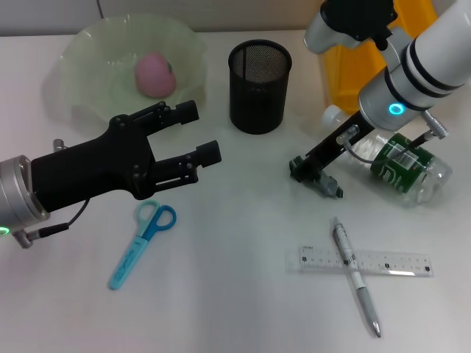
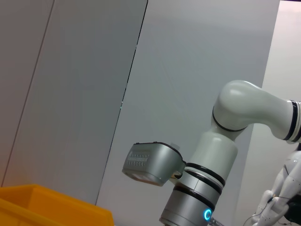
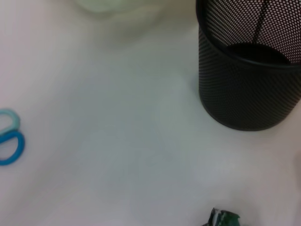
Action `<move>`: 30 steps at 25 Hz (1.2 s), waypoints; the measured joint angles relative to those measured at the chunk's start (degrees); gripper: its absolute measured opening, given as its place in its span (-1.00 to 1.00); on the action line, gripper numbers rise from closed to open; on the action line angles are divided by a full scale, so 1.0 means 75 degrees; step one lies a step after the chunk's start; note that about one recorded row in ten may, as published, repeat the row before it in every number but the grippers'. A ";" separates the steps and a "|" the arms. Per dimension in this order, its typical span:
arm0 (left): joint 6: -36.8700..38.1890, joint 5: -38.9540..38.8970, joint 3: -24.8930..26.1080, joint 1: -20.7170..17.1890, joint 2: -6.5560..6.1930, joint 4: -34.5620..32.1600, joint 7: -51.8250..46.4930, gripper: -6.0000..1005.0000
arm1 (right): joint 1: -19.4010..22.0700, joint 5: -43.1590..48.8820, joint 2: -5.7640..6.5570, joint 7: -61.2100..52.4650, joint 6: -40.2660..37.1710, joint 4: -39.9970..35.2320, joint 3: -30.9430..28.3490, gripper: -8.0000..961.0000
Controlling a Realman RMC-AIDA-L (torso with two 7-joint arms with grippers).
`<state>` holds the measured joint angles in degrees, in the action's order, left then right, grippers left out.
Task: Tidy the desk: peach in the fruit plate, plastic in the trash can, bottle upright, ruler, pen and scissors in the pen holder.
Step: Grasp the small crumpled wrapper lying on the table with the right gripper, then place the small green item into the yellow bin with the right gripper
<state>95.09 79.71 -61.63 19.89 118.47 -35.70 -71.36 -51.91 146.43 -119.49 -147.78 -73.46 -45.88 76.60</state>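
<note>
The pink peach (image 1: pixel 154 73) lies in the pale green fruit plate (image 1: pixel 81 51) at the back left. My black left gripper (image 1: pixel 204 132) hovers open and holds nothing, just in front of the plate and above the blue scissors (image 1: pixel 143 243) (image 3: pixel 9 143). The black mesh pen holder (image 1: pixel 259 84) (image 3: pixel 249 70) stands at the back centre. At the right, the bottle (image 1: pixel 408 168) with a green label lies on its side. My right gripper (image 1: pixel 315 179) is low over the table just left of it, open and holding nothing. The pen (image 1: pixel 355 276) lies across the clear ruler (image 1: pixel 383 262) at the front right. Some plastic is in view.
The yellow trash can (image 1: pixel 346 73) (image 2: pixel 47 207) stands at the back right, partly behind my right arm. Bare white table lies between the scissors and the ruler. The left wrist view shows a grey wall, the yellow trash can and my right arm (image 2: pixel 221 155).
</note>
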 joint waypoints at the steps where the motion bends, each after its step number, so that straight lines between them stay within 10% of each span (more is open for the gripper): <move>1: 0.0000 0.0000 0.0006 0.0009 0.0000 0.0005 0.0000 0.60 | 0.0005 0.0000 -0.0001 0.0000 0.0073 0.0045 0.0004 0.22; 16: 0.0000 0.0001 0.0004 0.0019 0.0000 0.0003 0.0000 0.60 | -0.0028 -0.0022 -0.0007 -0.0004 0.0391 0.0281 0.0569 0.20; 30: 0.0000 0.0001 0.0062 -0.0042 0.0000 0.0002 0.0000 0.60 | 0.0097 -0.0049 -0.0011 -0.0047 0.0433 -0.0083 0.0685 -0.72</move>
<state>95.09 79.71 -61.17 19.58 118.47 -35.69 -71.36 -51.19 146.07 -119.57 -148.13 -70.22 -46.50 81.74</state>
